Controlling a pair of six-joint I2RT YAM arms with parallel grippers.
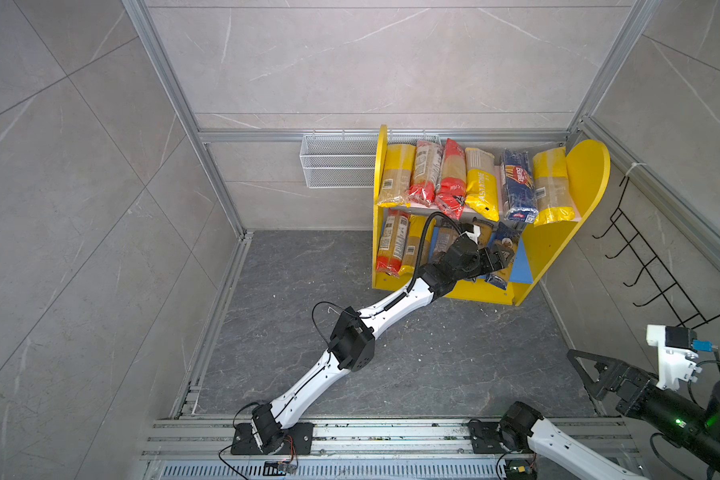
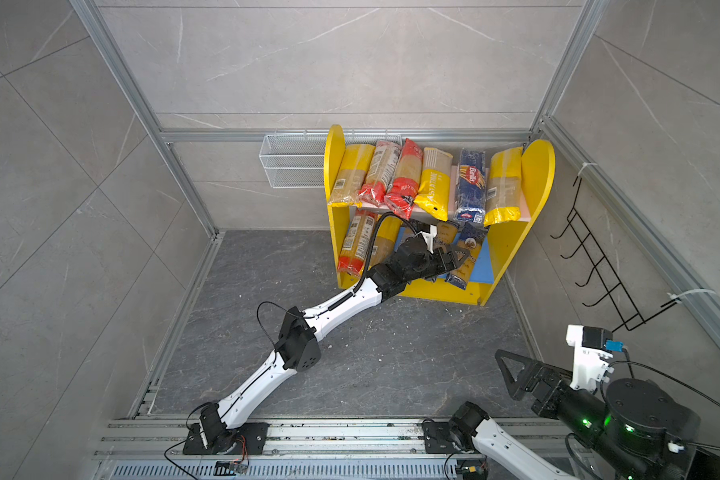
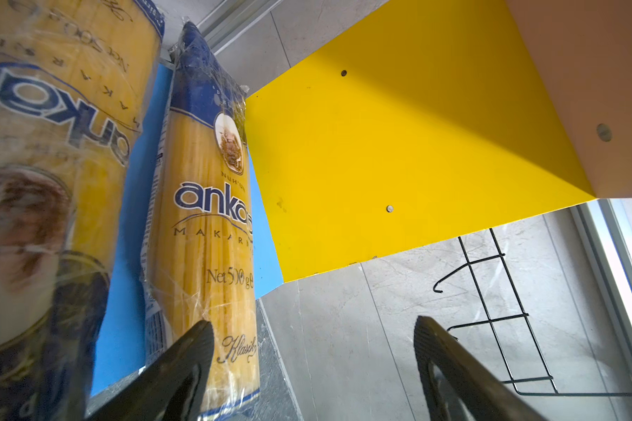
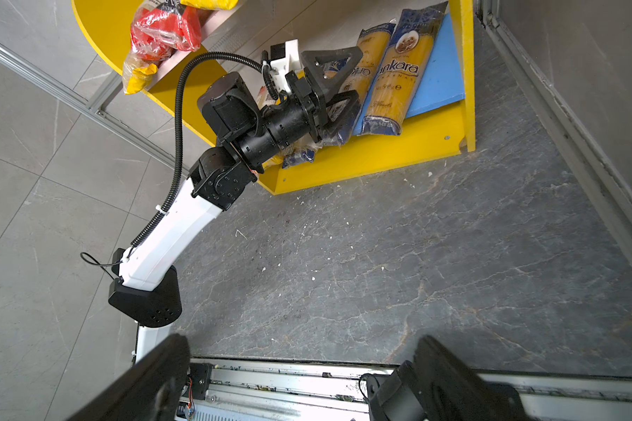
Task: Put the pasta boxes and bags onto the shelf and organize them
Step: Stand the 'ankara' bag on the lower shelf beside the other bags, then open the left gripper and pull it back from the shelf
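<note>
Top views both show the same layout. At the far left a wire basket [image 1: 337, 162] hangs on the back wall just beside the shelf [image 1: 587, 174] and plays no part.

Under the upper board [image 3: 599, 73], seen from below in the left wrist view, sits the lower tier. Above it, six pasta packets [image 1: 481, 183] stand side by side and lean back. That way their narrow faces share the width, though their lower ends overhang the front edge.

On the blue lower board [image 4: 442, 65] a red-and-yellow packet [image 1: 391, 243] leans at the left end and more stand behind the left arm. The rightmost one, a blue-and-yellow packet [image 4: 398, 73], sits tilted with bare blue board to its right.

The left gripper [image 1: 500, 258] reaches into this tier from the front, low enough to pass under the upper board. In the left wrist view its fingers [image 3: 194, 350] are spread wide and clamp nothing. The blue-and-yellow packet is just beside one of them, so I judge this to be the letting-go step.

Further right a black hook rack [image 1: 649, 266] hangs unused on the side wall. At the lower right the right gripper [image 1: 587, 374] is well apart from the shelf, jaws wide and empty, probably parked clear of the other arm.

No packet shows on the dark floor [image 1: 391, 365], so placing looks nearly finished. What may remain is straightening the tilted packets.
</note>
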